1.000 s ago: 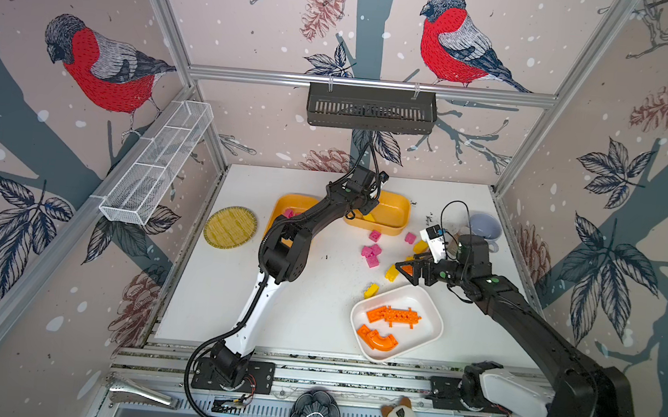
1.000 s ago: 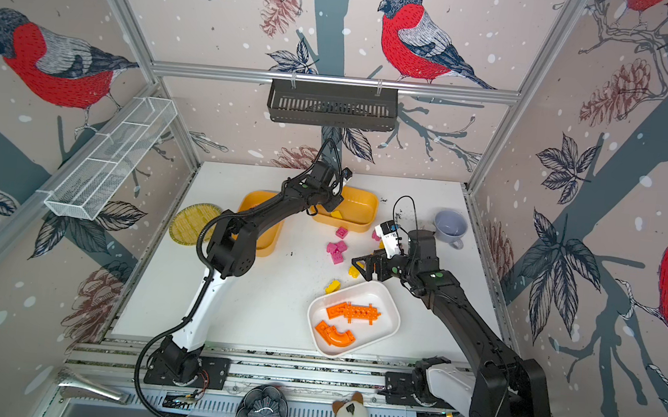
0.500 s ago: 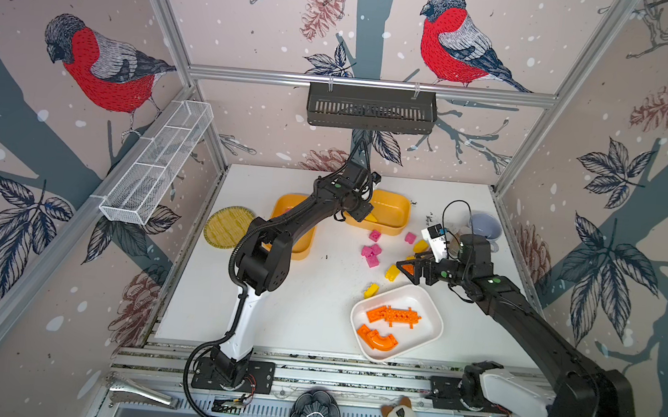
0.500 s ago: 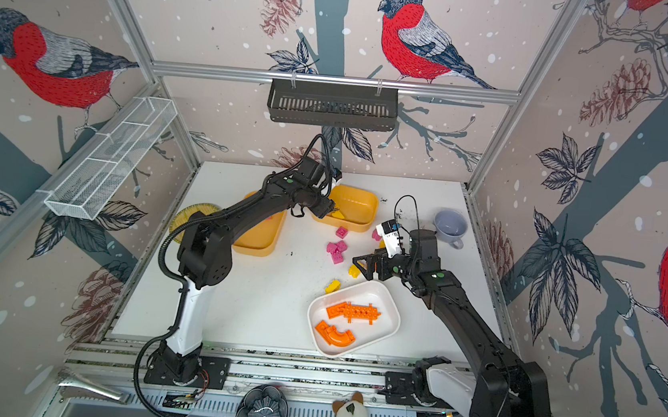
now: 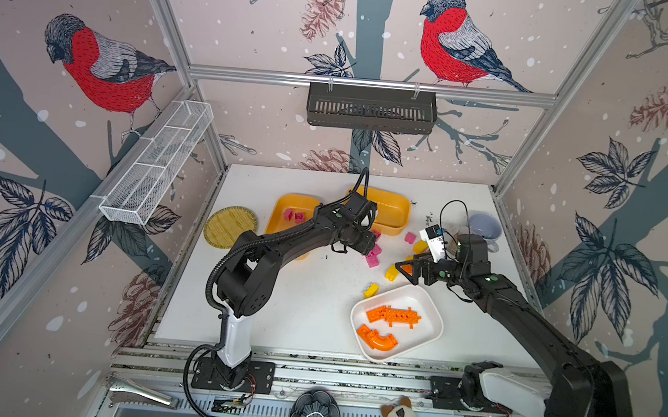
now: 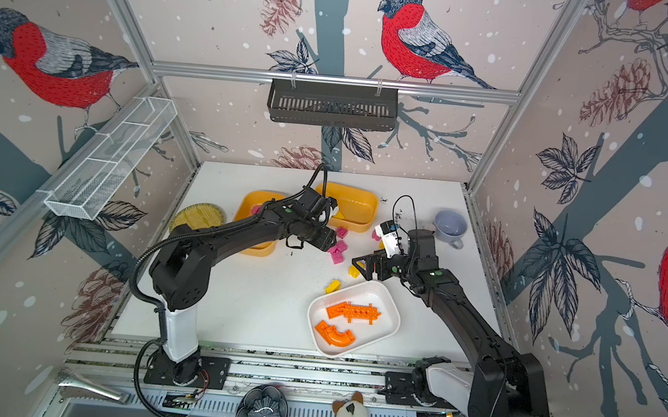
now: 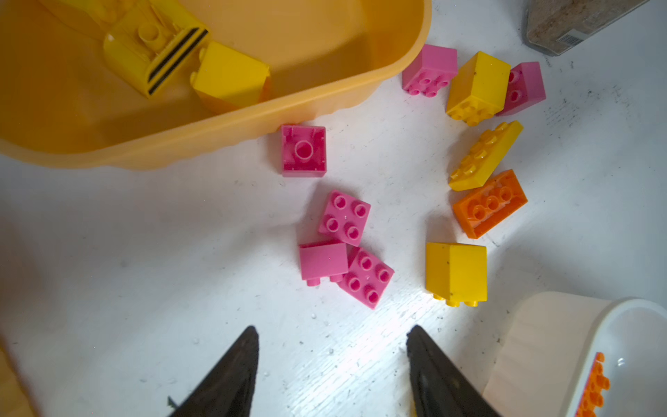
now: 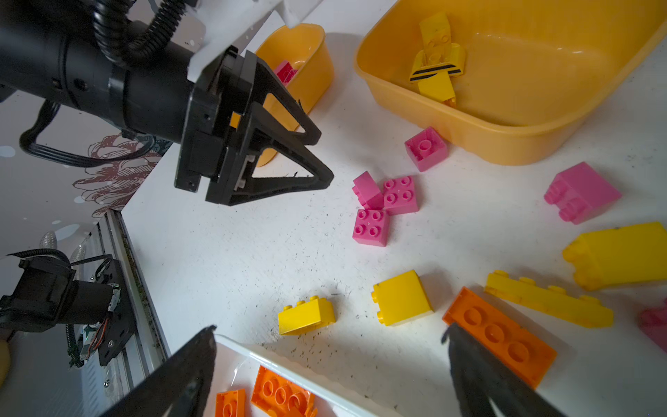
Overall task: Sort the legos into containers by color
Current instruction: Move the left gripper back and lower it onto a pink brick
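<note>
Legos (image 7: pixel 344 216) are lying scattered on the table (image 7: pixel 144 252) beside the yellow tub (image 7: pixel 252 119); the left gripper (image 7: pixel 334 328) and right gripper (image 8: pixel 330 328) are hovering above them, released, grasping nothing.

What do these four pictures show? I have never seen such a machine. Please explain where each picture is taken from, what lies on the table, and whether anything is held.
Two black robot arms work at a white table; each ends in a two-fingered pincer. Both top views come from two cameras overhead, set a little apart, so they look nearly equal. The two close pictures come from a camera on each arm's wrist. Three tubs are on the table: a white tub holds orange pieces, one yellow-orange tub holds yellow bricks, and the other tub holds pink bricks. Loose bricks, pink, yellow and orange, lie between them. The left pincer and the right pincer are both open and hold nothing.
</note>
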`<state>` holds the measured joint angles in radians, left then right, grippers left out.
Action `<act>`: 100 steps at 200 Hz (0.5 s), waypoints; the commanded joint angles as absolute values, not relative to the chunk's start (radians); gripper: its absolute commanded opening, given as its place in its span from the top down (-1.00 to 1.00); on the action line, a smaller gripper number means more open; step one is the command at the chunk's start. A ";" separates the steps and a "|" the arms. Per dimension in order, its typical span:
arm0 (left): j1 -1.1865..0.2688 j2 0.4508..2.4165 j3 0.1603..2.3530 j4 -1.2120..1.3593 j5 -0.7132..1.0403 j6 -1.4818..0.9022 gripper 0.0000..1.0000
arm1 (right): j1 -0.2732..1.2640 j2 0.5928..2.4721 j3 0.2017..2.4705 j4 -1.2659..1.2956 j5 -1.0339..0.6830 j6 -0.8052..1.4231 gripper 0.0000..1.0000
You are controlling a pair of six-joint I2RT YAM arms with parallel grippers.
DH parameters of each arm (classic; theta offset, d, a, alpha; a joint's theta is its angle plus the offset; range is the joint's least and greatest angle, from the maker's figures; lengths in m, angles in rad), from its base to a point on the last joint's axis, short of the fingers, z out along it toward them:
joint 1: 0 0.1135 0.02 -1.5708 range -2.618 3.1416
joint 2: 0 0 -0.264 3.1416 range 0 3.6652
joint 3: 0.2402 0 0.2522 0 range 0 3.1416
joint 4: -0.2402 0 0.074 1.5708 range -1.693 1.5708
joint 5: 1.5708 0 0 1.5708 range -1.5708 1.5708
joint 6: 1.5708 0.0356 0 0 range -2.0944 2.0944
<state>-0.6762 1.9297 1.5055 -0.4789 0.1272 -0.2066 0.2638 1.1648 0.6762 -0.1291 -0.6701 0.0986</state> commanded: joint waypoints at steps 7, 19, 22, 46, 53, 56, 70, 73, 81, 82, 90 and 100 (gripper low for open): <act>-0.686 1.949 1.514 -0.449 0.057 -0.447 -0.30 | 0.266 1.156 0.660 -0.098 -0.678 0.103 -0.99; -0.688 1.962 1.519 -0.451 0.013 -0.563 -0.28 | 0.267 1.150 0.653 -0.095 -0.675 0.107 -0.99; -0.689 1.966 1.521 -0.454 0.003 -0.596 -0.27 | 0.267 1.150 0.651 -0.095 -0.676 0.108 -0.99; -0.699 2.016 1.565 -0.515 -0.059 -0.815 -0.16 | 0.268 1.139 0.643 -0.088 -0.671 0.114 -0.99; -0.706 2.032 1.585 -0.546 -0.085 -0.866 -0.16 | 0.268 1.138 0.643 -0.089 -0.669 0.115 -0.99; -0.707 2.037 1.595 -0.556 -0.091 -0.886 -0.16 | 0.268 1.137 0.643 -0.089 -0.669 0.115 -0.99; -0.715 2.064 1.627 -0.603 -0.113 -0.975 -0.19 | 0.268 1.134 0.642 -0.088 -0.669 0.118 -0.99; -0.718 2.069 1.633 -0.611 -0.118 -0.994 -0.20 | 0.268 1.134 0.641 -0.088 -0.669 0.117 -0.99; -0.721 2.080 1.643 -0.628 -0.126 -1.036 -0.21 | 0.269 1.134 0.641 -0.087 -0.668 0.120 -0.99; -0.720 2.082 1.644 -0.631 -0.128 -1.043 -0.21 | 0.270 1.134 0.641 -0.087 -0.668 0.120 -0.99; -0.724 2.092 1.651 -0.647 -0.139 -1.099 -0.21 | 0.269 1.133 0.639 -0.086 -0.669 0.122 -0.98; -0.723 2.105 1.658 -0.659 -0.138 -1.159 -0.21 | 0.272 1.133 0.636 -0.083 -0.668 0.124 -0.99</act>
<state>-0.7212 2.0808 1.6371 -0.5671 -0.0807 -0.9192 0.2676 1.1385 0.6399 -0.1070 -0.6693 0.1093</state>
